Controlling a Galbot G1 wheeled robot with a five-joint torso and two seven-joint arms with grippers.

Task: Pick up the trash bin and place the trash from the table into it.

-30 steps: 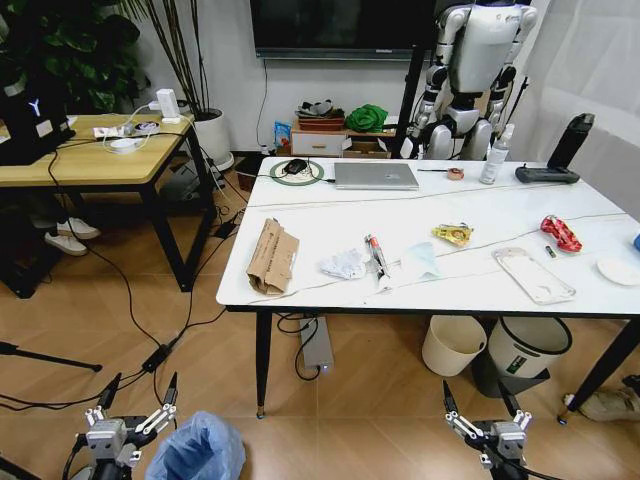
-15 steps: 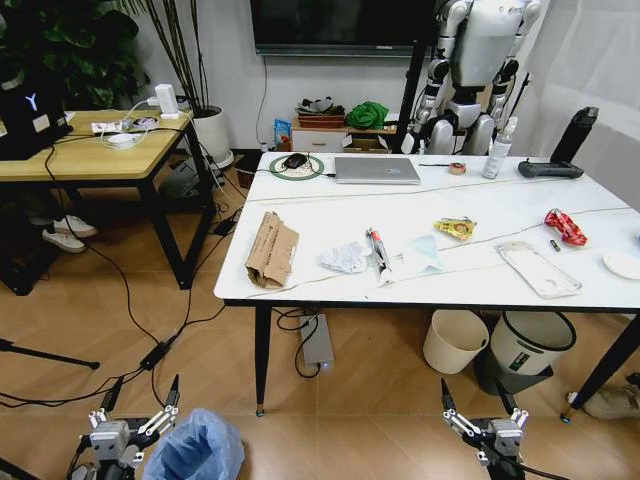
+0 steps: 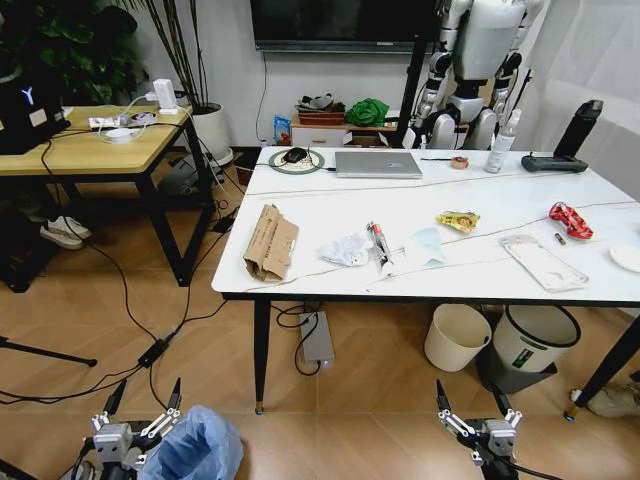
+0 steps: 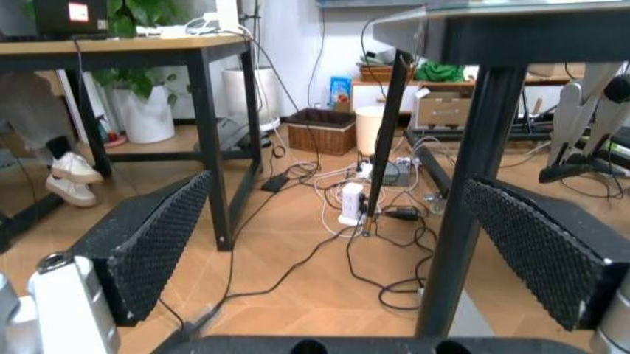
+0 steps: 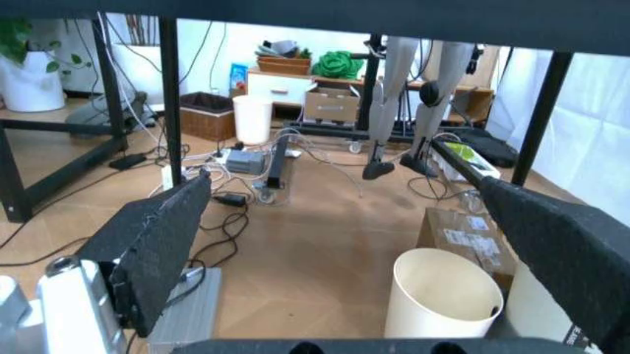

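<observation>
The trash bin (image 3: 200, 445), lined with a crinkly light-blue bag, stands on the floor at the bottom left. My left gripper (image 3: 148, 392) is open just beside it, apart from the bag. My right gripper (image 3: 468, 396) is open low at the right, over bare floor. The table (image 3: 480, 195) stands ahead. On it lies the trash: torn cardboard (image 3: 268, 242), crumpled tissue (image 3: 346, 249), clear packaging (image 3: 542, 262), a yellow wrapper (image 3: 456, 221), a red wrapper (image 3: 566, 220). In the left wrist view the gripper (image 4: 340, 251) has its pads (image 4: 147, 251) wide apart, facing a black table leg (image 4: 473, 184).
Under the table's right end stand a cream round bin (image 3: 457, 337) (image 5: 443, 302) and a black-rimmed grey bin (image 3: 530, 345). A laptop (image 3: 377, 164) and a spray bottle (image 3: 509, 135) sit at the table's far side. A wooden desk (image 3: 90, 150) is at the left. Cables (image 3: 150, 355) cross the floor.
The whole picture has shifted a little, so the camera has moved and the table now shows slightly higher. Both grippers stay open and the bin stays beside the left one.
</observation>
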